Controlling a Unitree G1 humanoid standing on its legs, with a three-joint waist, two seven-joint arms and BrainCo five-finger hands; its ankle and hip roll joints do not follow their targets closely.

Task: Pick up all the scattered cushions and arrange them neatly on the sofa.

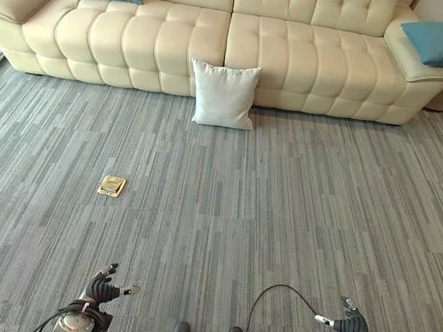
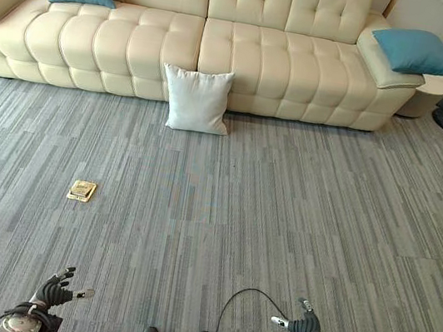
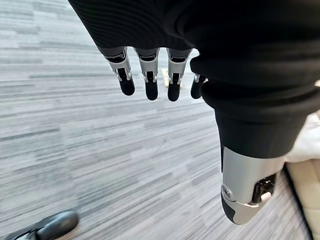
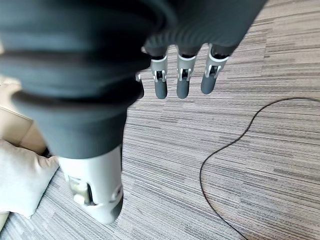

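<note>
Left eye view shows a white cushion [image 1: 224, 94] standing on the grey carpet [image 1: 282, 209], leaning against the front of the cream sofa [image 1: 183, 38], well apart from both hands. The left hand [image 1: 103, 288] and right hand [image 1: 351, 324] hang low with fingers relaxed and spread, holding nothing. The cushion looks soft and light; gripping its two side edges should suit it best.

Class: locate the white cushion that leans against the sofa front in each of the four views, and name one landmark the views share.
Left eye view: white cushion upper centre, on the carpet against the sofa.
Right eye view: left of centre, near the top.
Left wrist view: not identifiable.
Right wrist view: pale cushion at one frame edge, probably it.
Shared landmark: the grey striped carpet.
</note>
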